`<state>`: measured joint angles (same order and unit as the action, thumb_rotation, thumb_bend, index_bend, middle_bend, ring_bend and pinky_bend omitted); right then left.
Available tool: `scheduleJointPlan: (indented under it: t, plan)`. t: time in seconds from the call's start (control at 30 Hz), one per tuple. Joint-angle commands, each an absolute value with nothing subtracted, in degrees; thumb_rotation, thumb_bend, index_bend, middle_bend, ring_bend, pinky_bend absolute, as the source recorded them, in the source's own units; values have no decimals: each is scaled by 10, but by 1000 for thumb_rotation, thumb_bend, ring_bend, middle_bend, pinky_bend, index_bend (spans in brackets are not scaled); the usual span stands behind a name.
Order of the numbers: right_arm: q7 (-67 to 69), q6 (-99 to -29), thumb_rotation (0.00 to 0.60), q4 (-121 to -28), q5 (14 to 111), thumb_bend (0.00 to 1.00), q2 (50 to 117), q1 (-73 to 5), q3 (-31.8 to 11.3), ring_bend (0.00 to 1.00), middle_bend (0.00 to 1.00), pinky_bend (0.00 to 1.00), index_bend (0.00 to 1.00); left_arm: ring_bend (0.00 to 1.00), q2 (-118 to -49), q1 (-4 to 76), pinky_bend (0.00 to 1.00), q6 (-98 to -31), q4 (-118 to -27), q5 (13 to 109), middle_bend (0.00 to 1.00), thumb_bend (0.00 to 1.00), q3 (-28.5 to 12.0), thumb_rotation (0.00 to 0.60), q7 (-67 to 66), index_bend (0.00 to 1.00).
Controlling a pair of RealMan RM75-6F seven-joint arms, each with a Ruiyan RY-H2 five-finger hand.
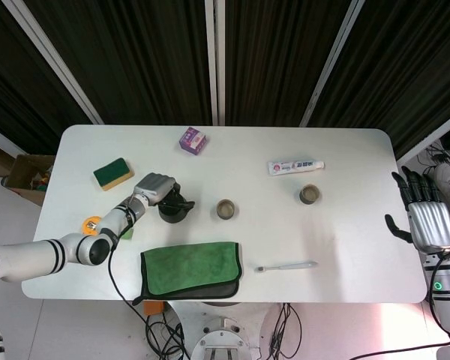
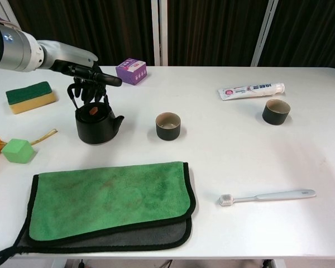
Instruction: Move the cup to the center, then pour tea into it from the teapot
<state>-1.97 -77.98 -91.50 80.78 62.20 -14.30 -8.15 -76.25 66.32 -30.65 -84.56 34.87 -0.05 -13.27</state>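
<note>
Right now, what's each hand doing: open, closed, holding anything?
Left hand: fingers curled down over the teapot handle; a firm grip cannot be told.
Right hand: open, holding nothing, off the table's edge.
</note>
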Motion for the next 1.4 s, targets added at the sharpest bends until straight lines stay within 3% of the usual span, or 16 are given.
scheduleJointPlan:
  t: [0.03,0.57,1.07,1.4]
  plan:
    - [-21,-780,600,-915,808,322,622,-143,-82,0,0,0,0,479,-759,666,403,-301,-847,346,584,46,4,71,-132,540]
    - [-24,-776,600,-913,807,322,627,-146,-83,0,0,0,0,518,-745,678,366,-284,-861,344,624,46,19,87,-119,578]
    - [-25,-774,600,-913,805,322,627,-146,-83,0,0,0,0,528,-739,684,215,-273,-862,352,631,46,28,103,-100,588]
    - [-23,-774,600,-909,803,323,629,-145,-83,0,0,0,0,621,-738,693,204,-256,-855,351,659,46,41,110,-91,618]
